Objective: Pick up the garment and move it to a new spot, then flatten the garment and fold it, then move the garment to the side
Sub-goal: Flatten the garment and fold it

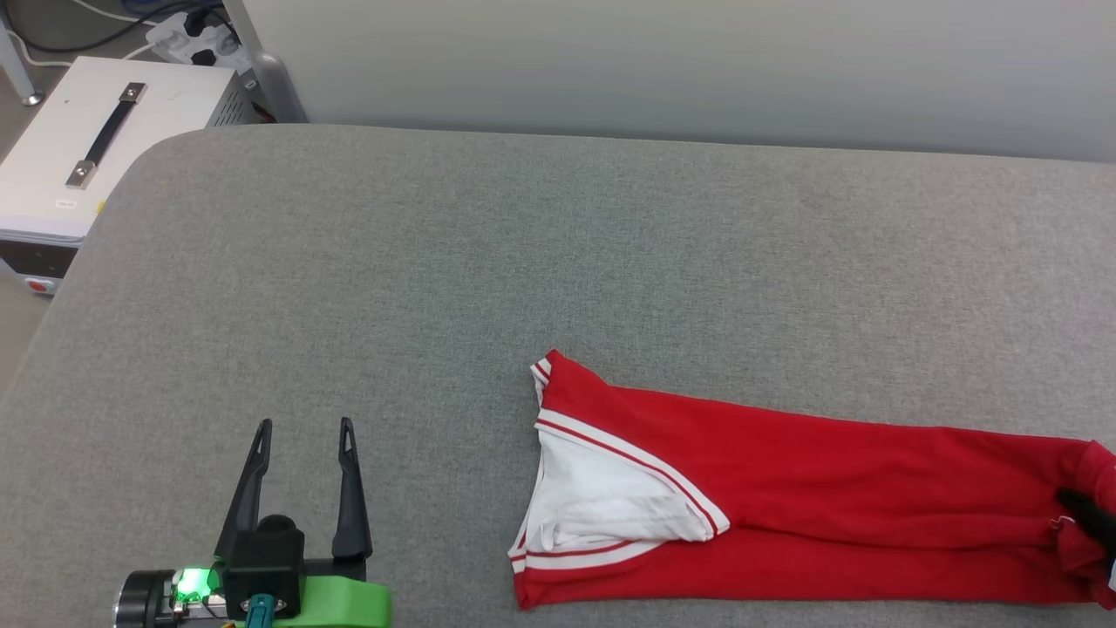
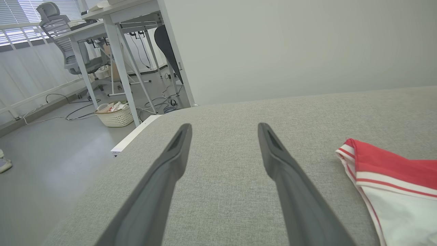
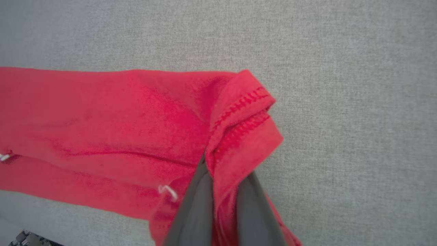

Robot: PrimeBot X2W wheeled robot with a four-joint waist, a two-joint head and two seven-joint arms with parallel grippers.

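Observation:
The garment [image 1: 785, 497] lies folded into a long red strip across the lower right of the grey surface, its white sleeve with red-and-white trim [image 1: 602, 497] at the left end. Its lettering is hidden. My right gripper [image 1: 1090, 515] is shut on the garment's hem at the far right end; in the right wrist view the red hem [image 3: 242, 130] bunches up between the dark fingers [image 3: 198, 205]. My left gripper [image 1: 305, 432] stands open over bare surface at the lower left, well left of the garment [image 2: 392, 171], with nothing between its fingers [image 2: 164, 171].
The grey padded surface [image 1: 488, 253] ends in a rounded corner at the upper left. Beyond it sit a white box with a black handle [image 1: 96, 139] and a power strip [image 1: 187, 35]. A pale wall [image 1: 697, 61] runs along the far edge. Desks [image 2: 112, 41] and a basket [image 2: 114, 114] stand on the floor.

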